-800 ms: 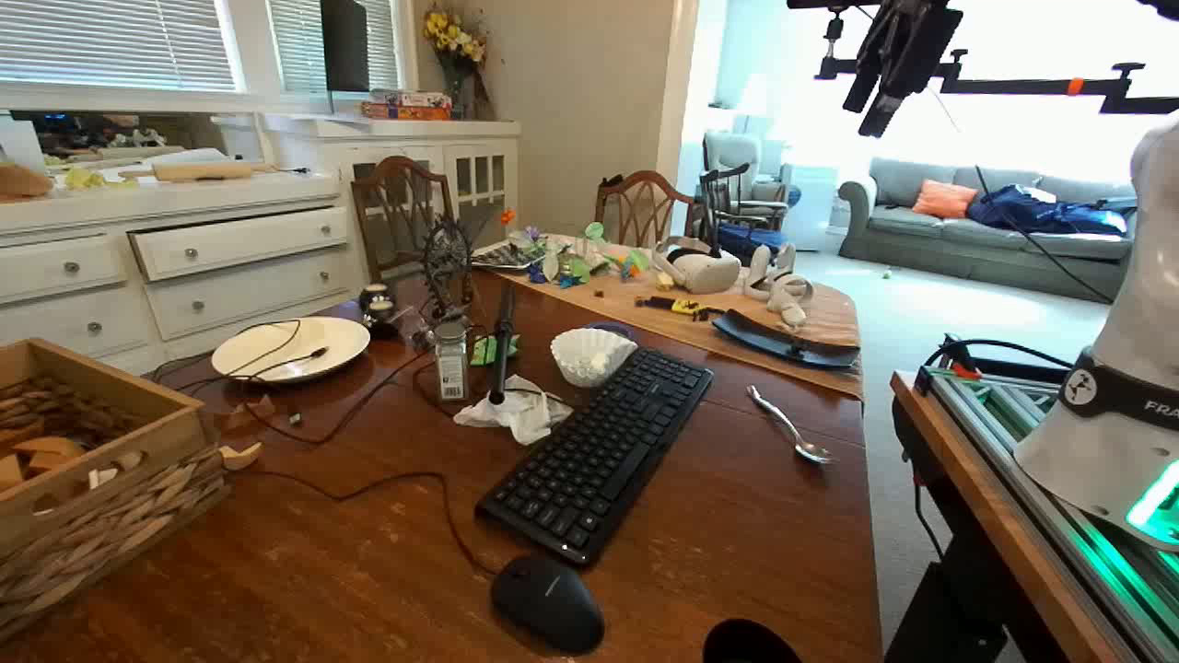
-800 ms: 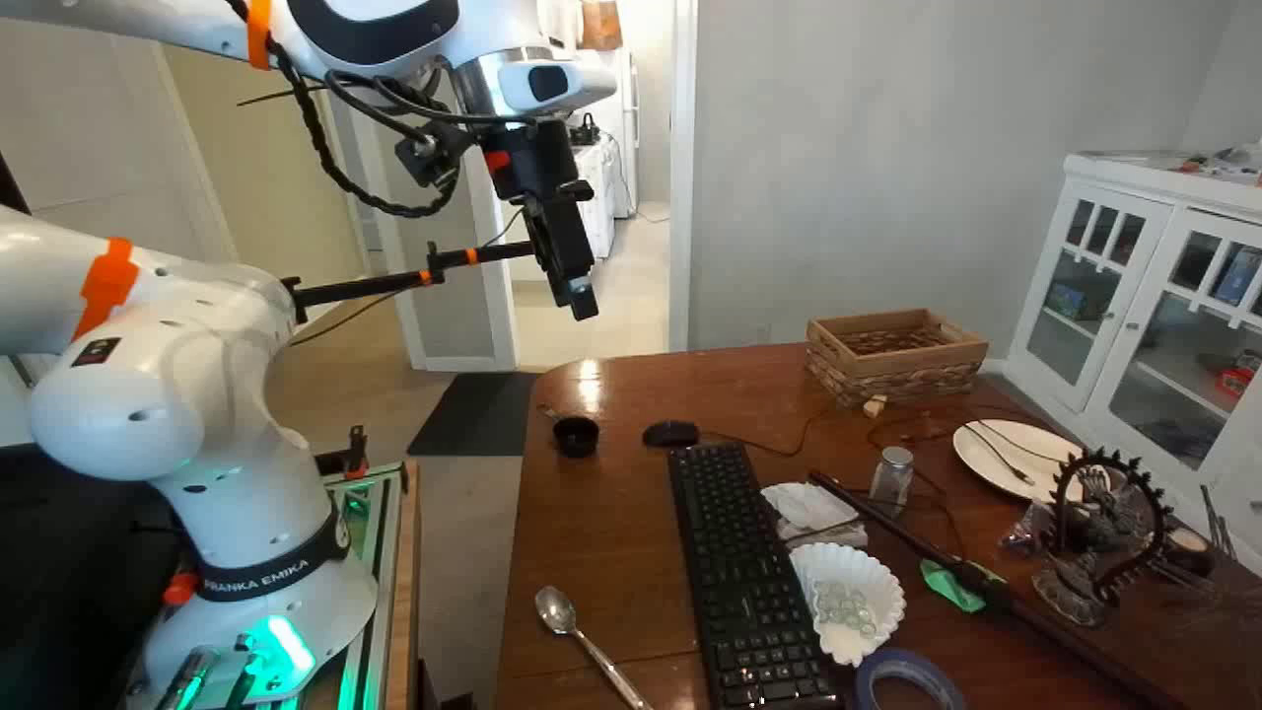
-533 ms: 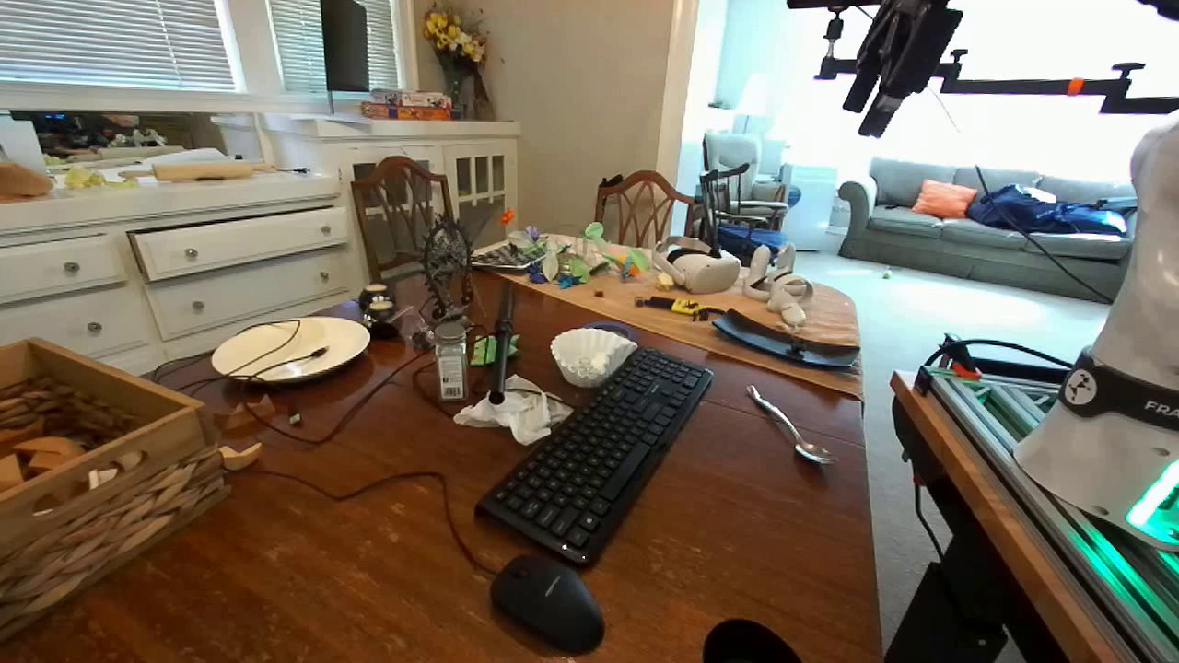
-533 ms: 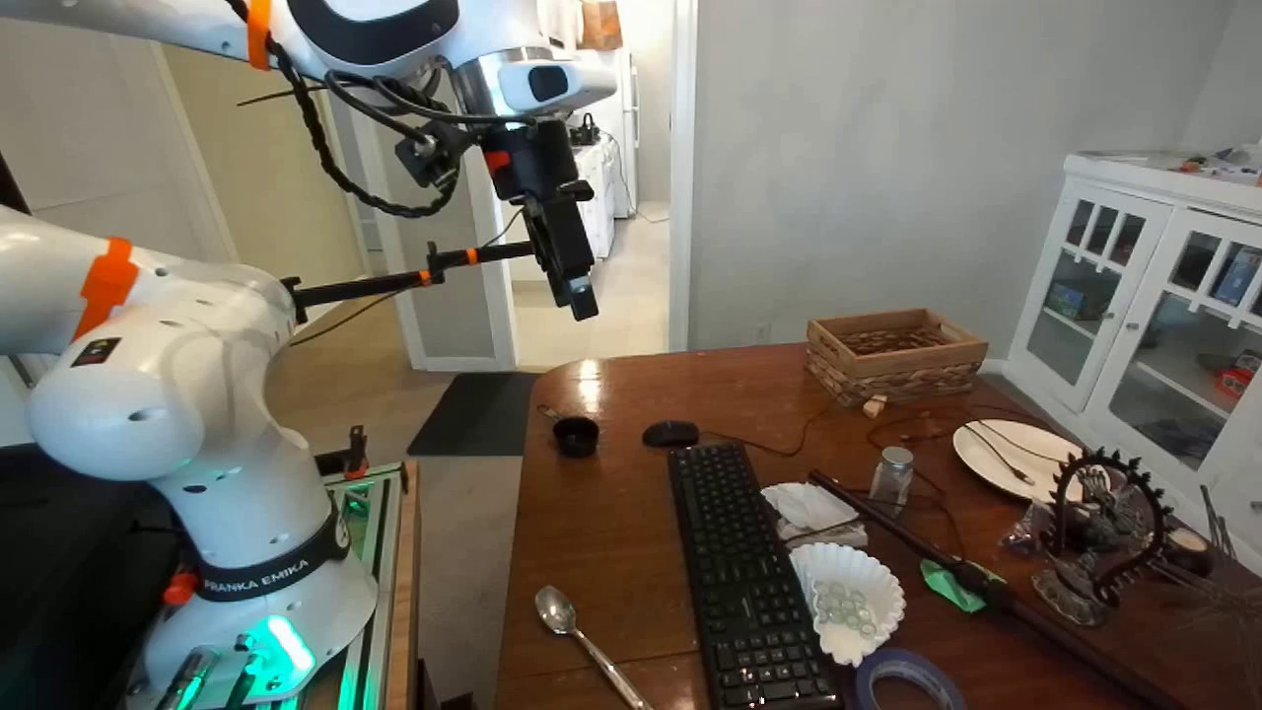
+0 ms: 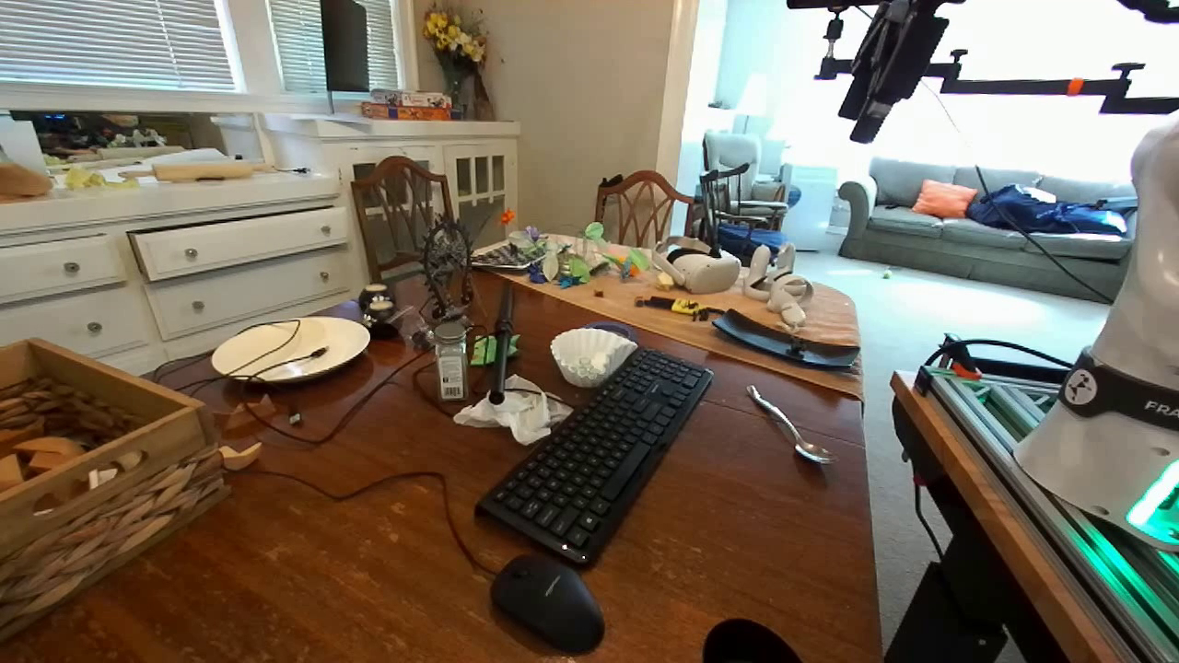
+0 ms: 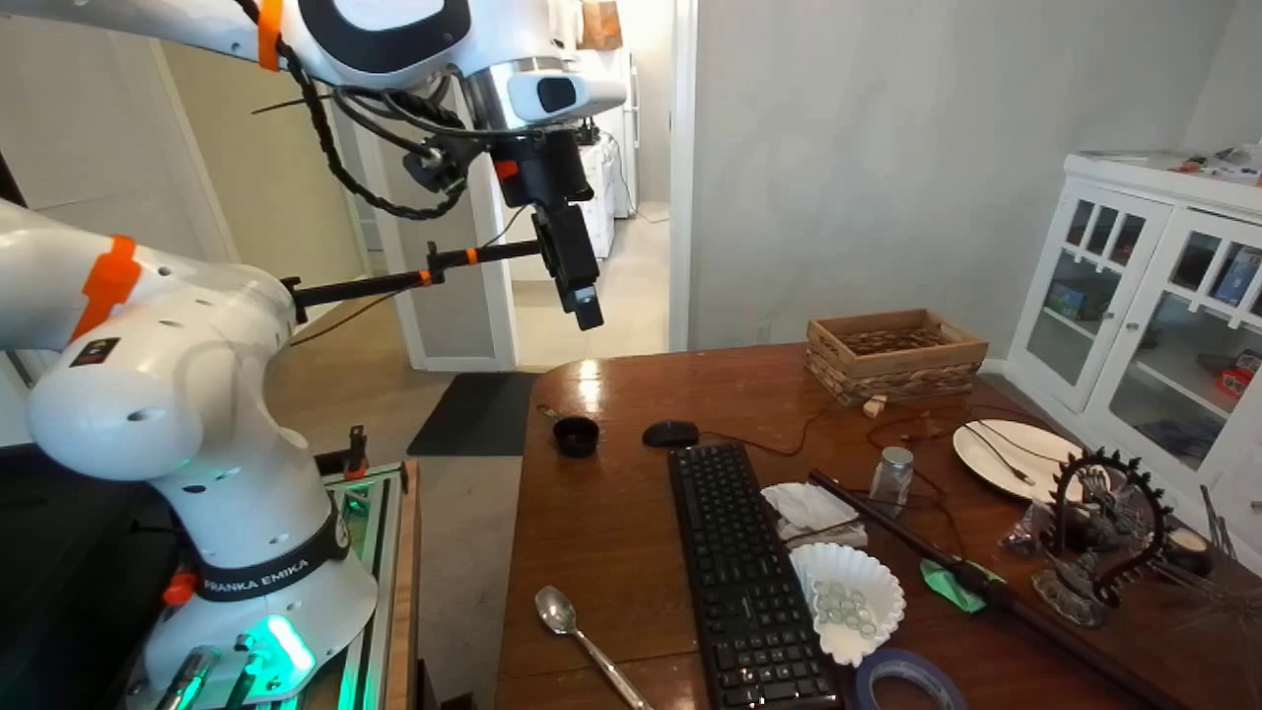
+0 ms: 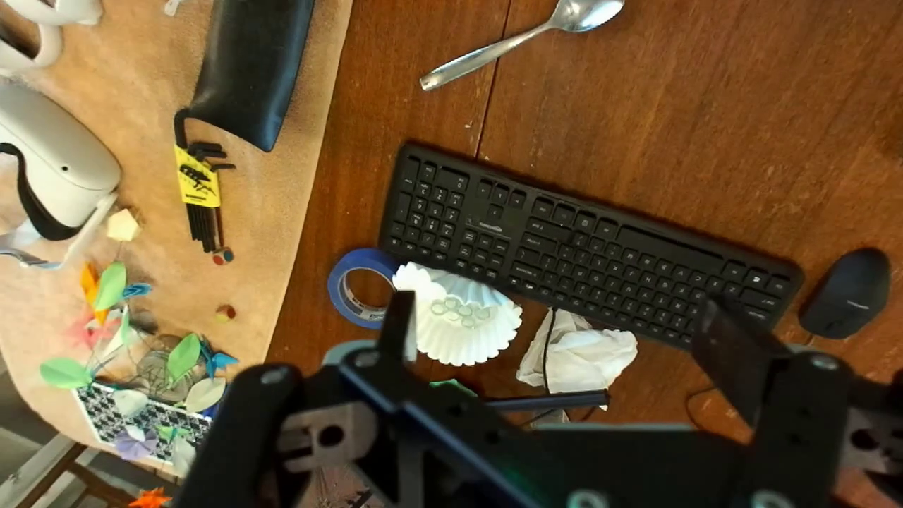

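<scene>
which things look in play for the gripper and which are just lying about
Likely in play, wholly or partly framed by the open, empty gripper in the wrist view: keyboard, white fluted bowl, crumpled white tissue

Probably just lying about: spoon, mouse, blue tape roll, basket, plate

Free air lies between the wide-set fingers of the black two-finger gripper (image 7: 554, 314). In an exterior view, a passage over the brown wooden table (image 6: 611, 532) runs between the silver metal spoon (image 6: 557, 611) at left and the long black keyboard (image 6: 744, 582), and at the far end between a round black cup (image 6: 577, 437) and a black mouse (image 6: 670, 434). To the right, a white fluted dish (image 6: 838, 560), crumpled white sheet (image 6: 808, 505), long dark rod (image 6: 994, 594) and clear glass jar (image 6: 892, 483) are in the way.
</scene>
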Controlling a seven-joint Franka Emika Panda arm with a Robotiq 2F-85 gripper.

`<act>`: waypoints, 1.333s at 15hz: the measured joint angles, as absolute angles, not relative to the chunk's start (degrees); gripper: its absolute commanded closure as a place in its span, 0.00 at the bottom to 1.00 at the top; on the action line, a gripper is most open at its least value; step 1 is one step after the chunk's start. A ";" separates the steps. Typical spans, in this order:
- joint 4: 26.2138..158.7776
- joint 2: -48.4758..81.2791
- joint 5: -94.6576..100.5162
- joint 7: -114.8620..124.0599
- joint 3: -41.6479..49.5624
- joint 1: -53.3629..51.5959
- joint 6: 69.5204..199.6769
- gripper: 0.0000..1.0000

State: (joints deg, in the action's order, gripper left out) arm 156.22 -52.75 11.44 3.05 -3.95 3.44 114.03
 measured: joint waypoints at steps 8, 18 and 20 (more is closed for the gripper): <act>154.50 -36.67 9.05 6.08 -1.38 4.08 127.61 0.26; 142.25 -10.63 1.14 10.80 -3.66 0.93 131.06 0.99; 139.60 -5.80 -0.24 12.76 -4.21 -0.03 131.06 1.00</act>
State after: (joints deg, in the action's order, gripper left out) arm 139.60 -5.80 -0.24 12.76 -4.21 -0.03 131.06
